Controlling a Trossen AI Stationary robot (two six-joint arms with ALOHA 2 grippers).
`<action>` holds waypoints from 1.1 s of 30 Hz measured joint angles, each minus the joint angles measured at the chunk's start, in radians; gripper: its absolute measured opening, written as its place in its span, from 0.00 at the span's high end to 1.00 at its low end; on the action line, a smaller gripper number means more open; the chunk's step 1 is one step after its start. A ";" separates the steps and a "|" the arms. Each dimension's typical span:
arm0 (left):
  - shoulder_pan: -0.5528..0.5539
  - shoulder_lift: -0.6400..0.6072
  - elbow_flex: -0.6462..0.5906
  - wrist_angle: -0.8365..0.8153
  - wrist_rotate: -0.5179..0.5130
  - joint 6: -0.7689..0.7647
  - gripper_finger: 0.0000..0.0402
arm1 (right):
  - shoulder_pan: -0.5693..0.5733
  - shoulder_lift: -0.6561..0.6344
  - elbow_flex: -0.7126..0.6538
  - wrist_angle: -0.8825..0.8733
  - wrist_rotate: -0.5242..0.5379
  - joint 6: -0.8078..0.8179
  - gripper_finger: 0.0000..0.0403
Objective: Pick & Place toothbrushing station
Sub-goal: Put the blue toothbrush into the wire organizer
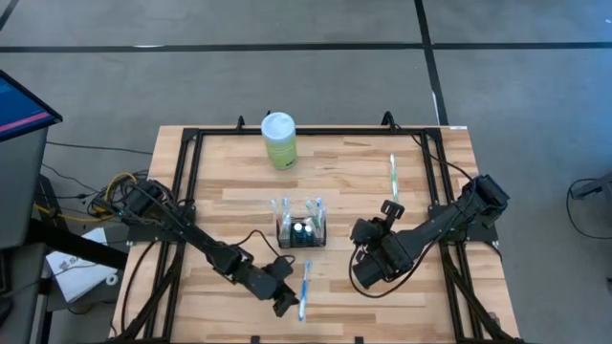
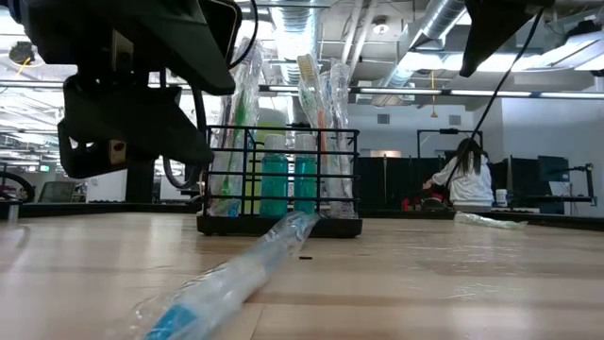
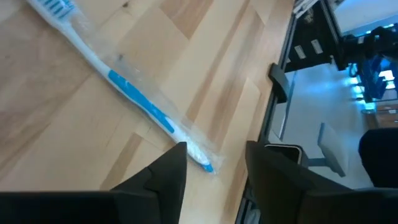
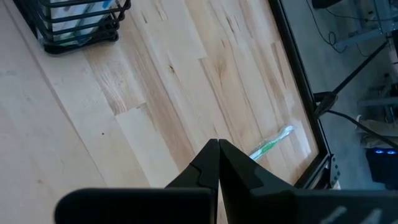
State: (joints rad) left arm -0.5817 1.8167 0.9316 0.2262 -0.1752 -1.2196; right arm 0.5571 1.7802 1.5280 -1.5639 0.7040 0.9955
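The caddy [image 1: 301, 230] stands upright near the middle of the wooden desk [image 1: 229, 191], a black wire-mesh box with wrapped toothbrushes and two teal tubes standing in its compartments. In the low view the caddy [image 2: 279, 179] shows its brushes rising well above the rim.

The left pincer [image 1: 284, 302] is low over the desk's near edge, in front of the caddy and a little to its left. Its fingers [image 3: 166, 175] are spread, and nothing is between them. Just beside its tips lies a blue toothbrush [image 1: 305, 287] in clear wrap, flat on the desk, one end pointing toward the caddy. In the left wrist view the blue toothbrush [image 3: 134, 99] runs slantwise across the boards, with its handle end close to the finger, though whether they touch I cannot tell.

The right pincer [image 1: 390, 208] is to the right of the caddy, apart from it, and its fingers [image 4: 214, 163] are pressed together on nothing. Beyond it, near the desk's right rail, lies a green toothbrush [image 1: 392, 174] in wrap, also seen in the right wrist view [image 4: 272, 144].

A pale green bottle [image 1: 278, 139] with a white cap stands at the far edge of the desk, well behind the caddy
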 joint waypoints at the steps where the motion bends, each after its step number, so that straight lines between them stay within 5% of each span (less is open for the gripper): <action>1: 0.000 0.000 0.004 -0.013 -0.001 -0.001 0.60 | 0.000 0.000 0.000 0.000 0.000 0.000 1.00; 17: -0.016 0.086 0.104 -0.021 -0.062 -0.055 0.64 | 0.016 0.000 0.000 -0.001 0.000 0.000 1.00; 22: 0.003 0.149 0.148 -0.055 0.011 -0.053 0.64 | 0.025 0.000 0.000 0.001 0.000 0.000 1.00; 33: 0.014 0.145 0.156 -0.151 -0.012 -0.078 0.64 | 0.045 0.000 0.000 0.003 0.000 0.023 1.00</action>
State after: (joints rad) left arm -0.5678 1.9614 1.0872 0.0749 -0.1871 -1.2973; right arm 0.6018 1.7802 1.5276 -1.5613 0.7040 1.0185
